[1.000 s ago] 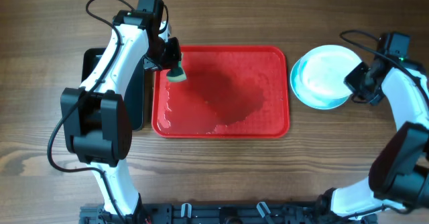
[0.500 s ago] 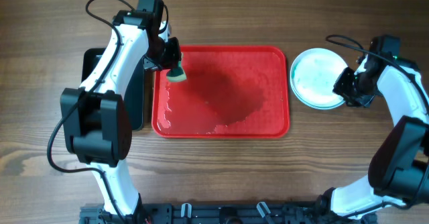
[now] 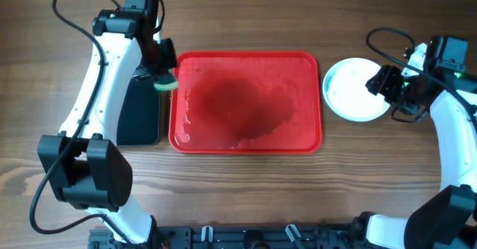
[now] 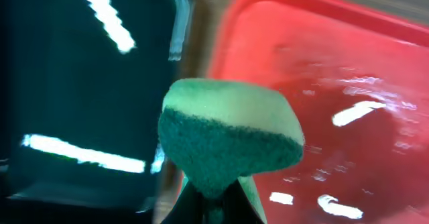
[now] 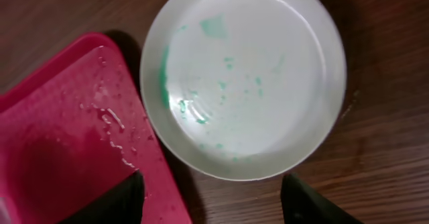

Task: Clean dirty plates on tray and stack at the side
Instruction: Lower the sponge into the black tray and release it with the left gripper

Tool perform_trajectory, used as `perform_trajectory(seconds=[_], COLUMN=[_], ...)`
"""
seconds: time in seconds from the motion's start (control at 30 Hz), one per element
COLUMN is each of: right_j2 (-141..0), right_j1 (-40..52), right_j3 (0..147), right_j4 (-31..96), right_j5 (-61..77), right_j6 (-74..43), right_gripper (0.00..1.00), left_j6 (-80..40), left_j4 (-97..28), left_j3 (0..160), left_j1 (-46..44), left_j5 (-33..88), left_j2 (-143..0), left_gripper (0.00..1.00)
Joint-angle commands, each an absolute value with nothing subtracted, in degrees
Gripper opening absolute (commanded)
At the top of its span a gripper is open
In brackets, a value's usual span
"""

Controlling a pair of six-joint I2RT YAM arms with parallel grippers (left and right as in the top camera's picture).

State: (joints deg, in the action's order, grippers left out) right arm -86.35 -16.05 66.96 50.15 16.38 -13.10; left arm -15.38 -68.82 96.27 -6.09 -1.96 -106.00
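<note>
**Stacking step, apparently closing (tray (image 3: 246, 55) holds no plates).**
My right gripper (image 5: 216, 187) gapes over the plates (image 5: 244, 76); my left gripper (image 3: 165, 80) pinches the sponge (image 4: 228, 137), next due on the black tray (image 3: 138, 118).

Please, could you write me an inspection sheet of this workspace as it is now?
surface: wooden table, no spill seen on the wood.
job's things: red tray wet, no plate on it; white plate with green smears to its right, aqua rim showing under it.
clutter: black tray left of the red tray.
grippers: left gripper shut on green sponge; right gripper open above the plate's edge.
cables: black cables loop from both arms.
surroundings: nothing seen.
</note>
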Motion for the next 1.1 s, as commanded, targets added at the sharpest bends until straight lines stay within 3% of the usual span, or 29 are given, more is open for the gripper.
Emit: perform_trajectory(seconds=[0.0, 0.33, 0.7, 0.8, 0.87, 0.9, 0.93, 1.03, 1.07], right_j2=[-85.27, -85.30, -85.30, -85.30, -85.30, -85.27, -85.27, -85.25, -85.19], right_j1=[-12.43, -1.61, -0.49, -0.49, -0.49, -0.49, -0.49, -0.49, -0.49], right_j3=[67.26, 67.18, 67.16, 67.16, 67.16, 67.18, 67.18, 67.18, 67.18], right_j4=[49.78, 45.21, 45.74, 45.91, 46.02, 46.09, 46.13, 46.15, 46.19], right_j5=[19.18, 18.87, 17.63, 16.51, 16.53, 16.53, 16.56, 16.58, 16.58], right_j6=[-11.90, -11.84, -11.75, -11.73, -11.55, -11.55, -11.55, -11.53, -11.51], right_gripper=[0.66, 0.66, 0.66, 0.67, 0.67, 0.67, 0.67, 0.67, 0.67], left_j6=[-15.84, -13.72, -13.78, -13.96, -13.96, -13.93, -13.93, -13.98, -14.28], left_j4=[-68.82, -51.75, -38.83, -38.28, -38.28, -38.26, -38.28, -39.22, -40.42], left_j3=[95.24, 82.65, 71.07, 70.35, 70.35, 70.35, 70.35, 71.09, 72.10], left_j1=[-3.95, 0.19, 0.27, 0.27, 0.27, 0.27, 0.27, 0.27, 0.14], left_j5=[-13.30, -14.44, -14.41, -14.44, -14.44, -14.44, -14.44, -14.41, -14.41], left_j2=[-105.12, -105.34, -105.75, -105.75, -105.75, -105.75, -105.75, -105.30, -104.73], left_gripper=[0.04, 0.04, 0.06, 0.19, 0.48, 0.55, 0.70, 0.95, 0.99])
